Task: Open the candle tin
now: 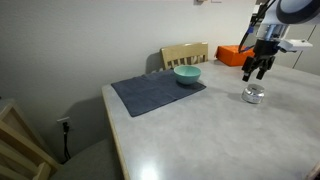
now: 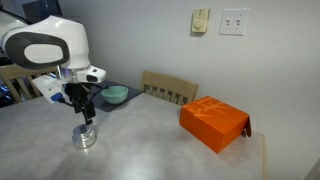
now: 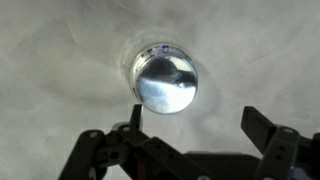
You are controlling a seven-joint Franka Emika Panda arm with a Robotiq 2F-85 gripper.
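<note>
One small silvery candle tin (image 1: 254,95) sits on the pale table (image 1: 190,135), on bare surface well apart from the dark grey mat (image 1: 155,93) and from the teal bowl (image 1: 187,74) that rests at the mat's far edge. Its domed lid is on and shines like a mirror in the wrist view, where the tin (image 3: 165,80) lies beyond the fingertips rather than between them. The gripper (image 1: 256,74) hangs just above the tin, pointing down, with its two fingers spread wide and nothing held in them. In the wrist view the dark fingers (image 3: 256,128) stand at either side of the lower frame with only table surface showing in the gap. The first exterior view shows a clear gap between fingertips and lid, so they do not touch. In an exterior view the gripper (image 2: 87,118) is directly over the tin (image 2: 85,137), the bowl (image 2: 115,95) is behind it, and an orange rectangular box (image 2: 213,124) lies well off to the side near the table's edge. A wooden chair (image 2: 170,88) is at the far side of the table, and a light switch (image 2: 201,20) and another small fitting (image 2: 235,21) are on the wall above.
</note>
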